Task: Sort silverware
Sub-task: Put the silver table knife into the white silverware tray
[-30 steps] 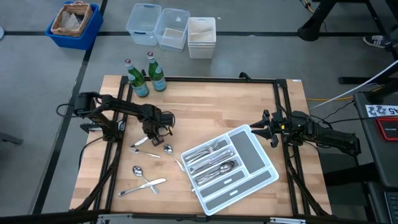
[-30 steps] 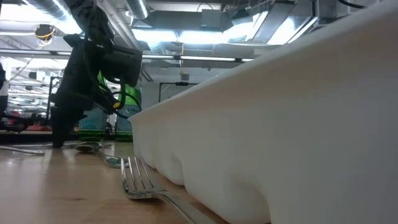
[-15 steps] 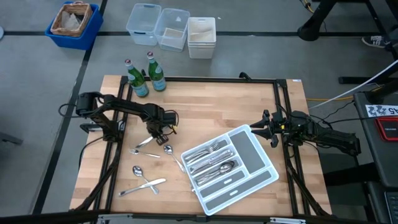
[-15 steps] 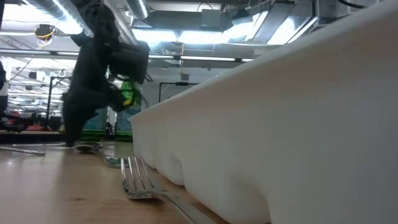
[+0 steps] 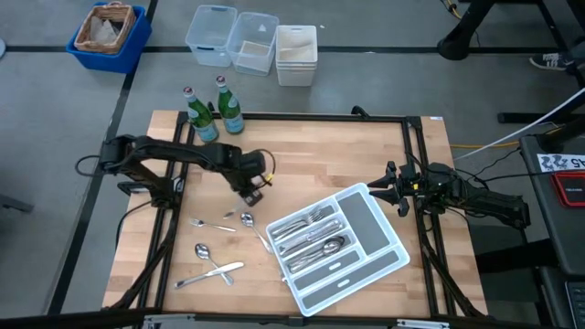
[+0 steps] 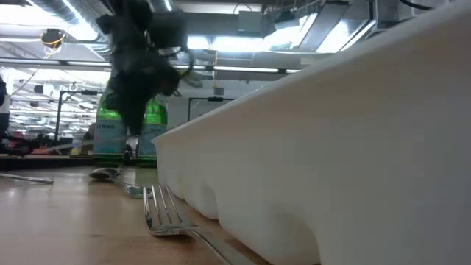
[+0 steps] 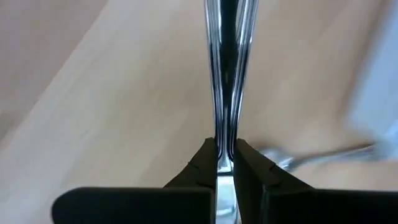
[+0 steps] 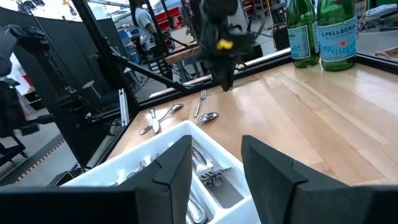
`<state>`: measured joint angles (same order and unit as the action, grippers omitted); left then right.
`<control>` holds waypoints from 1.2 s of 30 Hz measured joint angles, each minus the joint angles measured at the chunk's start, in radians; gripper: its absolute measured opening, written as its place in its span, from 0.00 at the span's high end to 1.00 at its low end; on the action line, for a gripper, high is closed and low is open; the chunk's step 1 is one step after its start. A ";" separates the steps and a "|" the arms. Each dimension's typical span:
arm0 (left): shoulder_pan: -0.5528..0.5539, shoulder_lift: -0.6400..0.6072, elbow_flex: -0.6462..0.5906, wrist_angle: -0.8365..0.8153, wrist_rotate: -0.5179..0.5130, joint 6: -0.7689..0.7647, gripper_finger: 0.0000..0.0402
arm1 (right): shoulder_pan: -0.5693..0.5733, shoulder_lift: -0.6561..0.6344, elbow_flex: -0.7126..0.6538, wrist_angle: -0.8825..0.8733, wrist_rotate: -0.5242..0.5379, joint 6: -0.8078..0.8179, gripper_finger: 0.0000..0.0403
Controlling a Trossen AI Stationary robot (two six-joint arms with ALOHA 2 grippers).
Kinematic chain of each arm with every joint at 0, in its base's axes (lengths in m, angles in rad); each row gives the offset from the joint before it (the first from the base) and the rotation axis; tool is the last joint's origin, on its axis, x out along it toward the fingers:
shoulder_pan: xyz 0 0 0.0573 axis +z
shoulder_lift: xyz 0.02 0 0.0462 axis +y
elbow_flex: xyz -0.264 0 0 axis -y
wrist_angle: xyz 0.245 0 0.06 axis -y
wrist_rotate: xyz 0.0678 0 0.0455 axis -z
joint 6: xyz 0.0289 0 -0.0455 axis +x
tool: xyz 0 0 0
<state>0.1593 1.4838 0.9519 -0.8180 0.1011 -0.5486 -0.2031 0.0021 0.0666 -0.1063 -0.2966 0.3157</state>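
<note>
My left gripper (image 5: 252, 189) hangs over the table's left middle, shut on one slim shiny piece of silverware (image 7: 225, 74); its kind I cannot tell. On the wood near it lie a fork (image 5: 212, 224), two spoons (image 5: 247, 219) (image 5: 203, 249) and a knife (image 5: 212, 272). The white divided tray (image 5: 405, 259) sits slantwise at the near right with several pieces in its left compartments. My right gripper (image 5: 395, 189) waits open at the table's right edge, level, above the tray's far corner. My left gripper pinches the piece's slim handle (image 7: 225, 134) between its two fingertips (image 7: 205, 158). The fingers point steeply down. The piece sticks out sideways from the fingertips, roughly level, and is lifted clear of the wood.
Two green glass bottles (image 5: 203, 119) (image 5: 228, 110) stand at the table's far left. Clear bins (image 5: 212, 35) and a blue bin (image 5: 108, 35) sit on the floor beyond. In the low view another fork (image 6: 158, 210) lies against the tray's wall (image 6: 331, 147).
My left gripper has risen and gone toward the table's right, tipping more steeply down. The piece that lay slantwise on the wood beside the fork has left the table with it. The other pieces lie where they were.
</note>
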 joint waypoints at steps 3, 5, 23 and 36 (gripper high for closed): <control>-0.011 -0.006 0.033 0.148 0.019 -0.080 0.96 | 0.000 0.000 0.000 0.000 0.000 0.000 0.65; -0.023 -0.007 0.046 0.278 0.024 -0.127 0.96 | 0.000 0.000 0.000 0.000 0.000 0.000 0.65; -0.276 0.090 0.048 0.935 -0.129 -0.203 0.95 | 0.000 0.000 0.000 0.000 0.000 0.000 0.65; -0.364 0.240 0.047 0.935 -0.131 -0.177 0.94 | 0.000 0.000 0.000 0.000 0.000 0.000 0.65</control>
<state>-0.2043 1.7240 0.9989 0.1169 -0.0303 -0.7254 -0.2031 0.0021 0.0665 -0.1063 -0.2962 0.3161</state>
